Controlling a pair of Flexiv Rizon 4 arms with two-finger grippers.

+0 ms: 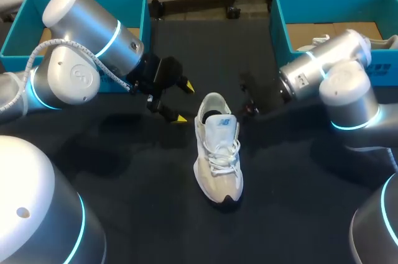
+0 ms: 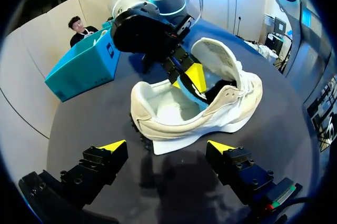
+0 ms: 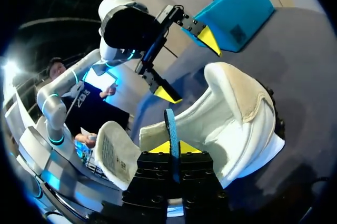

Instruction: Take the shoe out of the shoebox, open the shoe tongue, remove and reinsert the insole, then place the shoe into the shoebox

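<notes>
Pinching the insole (image 3: 170,124) inside the shoe (image 1: 217,152), with nothing holding that shoe down.
The right gripper (image 3: 172,147) is closed tight on the insole's thin blue edge at the shoe's mouth. The white shoe stands mid-table between the arms, well apart from the teal shoebox (image 1: 278,28). The left gripper (image 2: 167,146) hovers beside the heel, jaws wide and empty. My worry is that a pull drags or tips the whole shoe, or that the narrow pinch slips off the edge.
</notes>
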